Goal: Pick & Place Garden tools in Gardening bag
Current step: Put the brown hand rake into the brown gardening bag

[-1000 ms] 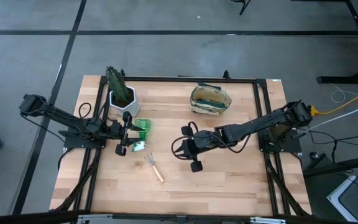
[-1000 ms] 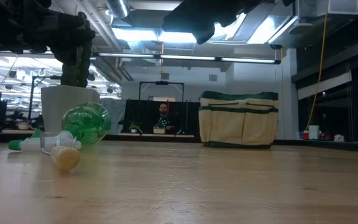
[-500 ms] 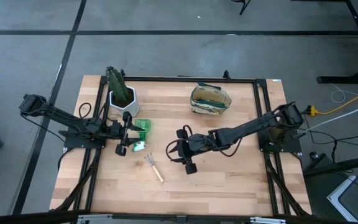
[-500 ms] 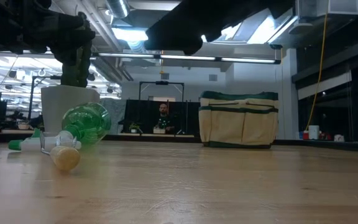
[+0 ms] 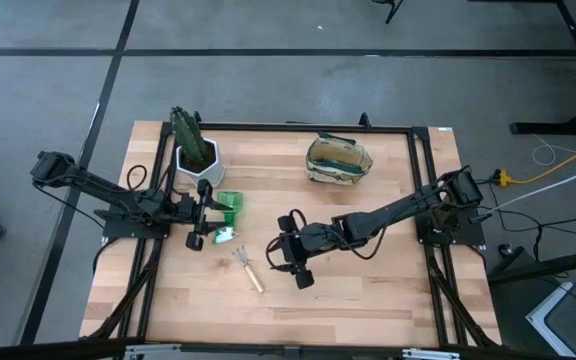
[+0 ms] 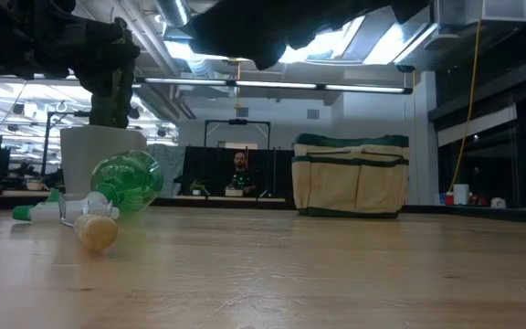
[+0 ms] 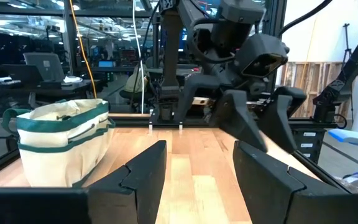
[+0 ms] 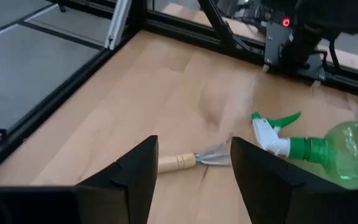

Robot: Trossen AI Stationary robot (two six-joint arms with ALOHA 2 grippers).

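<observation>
From above, the wooden table has wide bare board along its near edge and across its right half; the tools crowd the left-centre. The right gripper hangs over the middle of the table with its fingers spread and nothing between them, just right of the wooden-handled rake, which lies flat and untouched. The left gripper waits at the left, fingers parted and empty, beside the green spray bottle. The gardening bag stands near the far edge, mouth open; what is inside cannot be made out. The white pot with cactus stands at the far left. In the low view the spray bottle lies on its side at the left, with the rake's handle end in front of it, the pot behind, and the bag upright at the far right; a person sits in the room beyond. The left wrist view shows the bag ahead and the right arm opposite. The right wrist view shows the rake lying between the spread fingers, not touched, with the bottle beyond it.
</observation>
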